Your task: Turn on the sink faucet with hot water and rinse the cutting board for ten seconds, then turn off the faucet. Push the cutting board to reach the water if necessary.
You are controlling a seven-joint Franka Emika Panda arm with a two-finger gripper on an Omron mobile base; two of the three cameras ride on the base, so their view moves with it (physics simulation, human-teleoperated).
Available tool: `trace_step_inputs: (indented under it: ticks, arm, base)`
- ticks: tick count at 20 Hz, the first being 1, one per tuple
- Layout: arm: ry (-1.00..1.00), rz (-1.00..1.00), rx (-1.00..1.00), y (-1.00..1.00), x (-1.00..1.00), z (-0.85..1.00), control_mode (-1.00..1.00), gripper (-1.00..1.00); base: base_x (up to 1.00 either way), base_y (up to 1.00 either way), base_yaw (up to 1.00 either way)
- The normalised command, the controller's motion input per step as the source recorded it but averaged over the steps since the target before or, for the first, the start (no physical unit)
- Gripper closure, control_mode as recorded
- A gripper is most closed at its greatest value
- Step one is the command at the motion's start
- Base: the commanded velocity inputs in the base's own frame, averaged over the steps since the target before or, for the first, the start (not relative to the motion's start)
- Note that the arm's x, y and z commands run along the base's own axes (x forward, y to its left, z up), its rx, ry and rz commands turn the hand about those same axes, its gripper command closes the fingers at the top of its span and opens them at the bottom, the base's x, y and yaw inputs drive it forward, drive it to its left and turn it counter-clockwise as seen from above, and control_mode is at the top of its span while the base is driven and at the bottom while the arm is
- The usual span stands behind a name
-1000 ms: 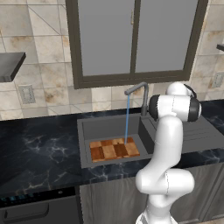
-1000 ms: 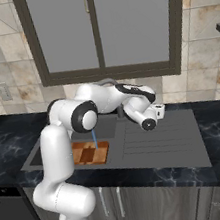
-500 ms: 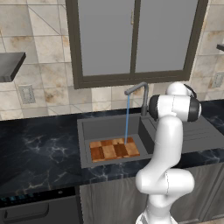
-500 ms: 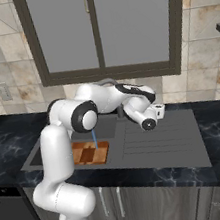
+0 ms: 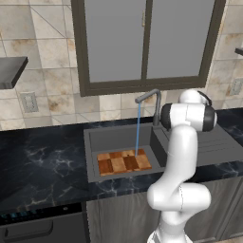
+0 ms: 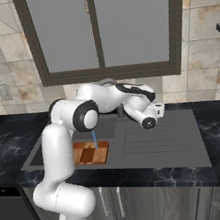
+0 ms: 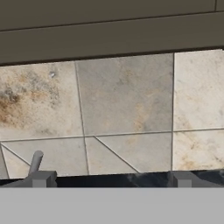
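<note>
Water runs in a thin blue stream from the spout of the sink faucet onto the checkered cutting board, which lies flat in the sink. From the right, the stream lands on the board. My gripper faces the tiled back wall, just right of the faucet and above the counter. It is open, its tips far apart with nothing between them. A small grey rod, apparently the faucet handle, stands just above the left fingertip.
A ribbed drainboard extends right of the basin. Black marbled countertop runs on both sides. A dark-framed window sits above the tiled wall. My own arm blocks part of the drainboard in the left base view.
</note>
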Motion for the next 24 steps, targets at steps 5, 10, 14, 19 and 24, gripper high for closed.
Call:
trace_step_inputs:
  ticks: [5,10,14,19,24]
  arm:
    - [0.00,0.00,0.00,0.00,0.22,0.00,-1.00,-1.00]
    - [0.00,0.00,0.00,0.00,0.16,-0.02,-1.00,-1.00]
    - [0.00,0.00,0.00,0.00,0.12,-0.06,-1.00,-1.00]
    - [0.00,0.00,0.00,0.00,0.12,-0.09,-1.00,-1.00]
    - [0.00,0.05,0.00,0.00,0.09,-0.08,-1.00,-1.00]
  base:
    - [0.00,0.00,0.00]
    - [0.00,0.00,0.00]
    - [0.00,0.00,0.00]
    - [0.00,0.00,0.00]
    - [0.00,0.00,0.00]
